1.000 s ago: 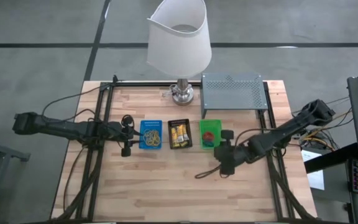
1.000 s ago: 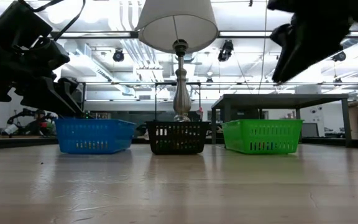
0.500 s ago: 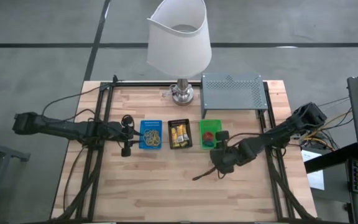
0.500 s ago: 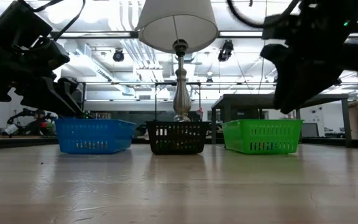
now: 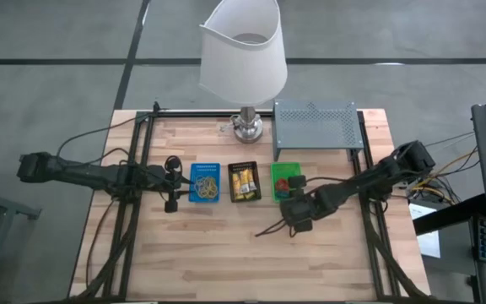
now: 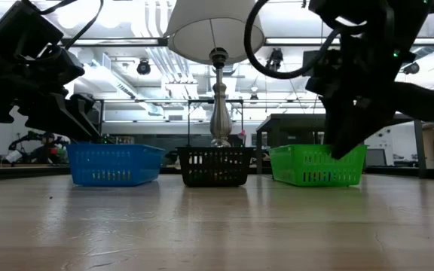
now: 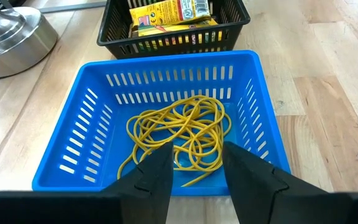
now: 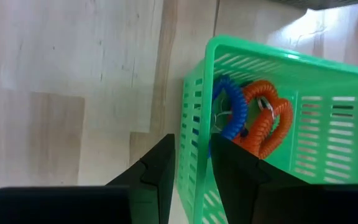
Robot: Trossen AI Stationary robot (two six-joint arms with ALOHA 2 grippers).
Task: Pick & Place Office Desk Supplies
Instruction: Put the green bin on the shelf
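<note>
Three small trays stand in a row at mid-table. The blue tray holds a tangle of yellow rubber bands. In the black tray lie yellow packets. The green tray holds a blue coiled ring and orange-red ones. My left gripper hangs open just left of the blue tray, with nothing between its fingers. My right gripper is open above the table at the green tray's near side, pointing steeply down, with nothing between its fingers.
A table lamp with a white shade stands on its metal base behind the trays. A grey perforated metal shelf sits at the far right. Bare wood stretches in front of the trays.
My right gripper has sunk toward the table and drifted toward the table's left edge, closing in on the green tray's near side, and it has rolled about its own axis.
</note>
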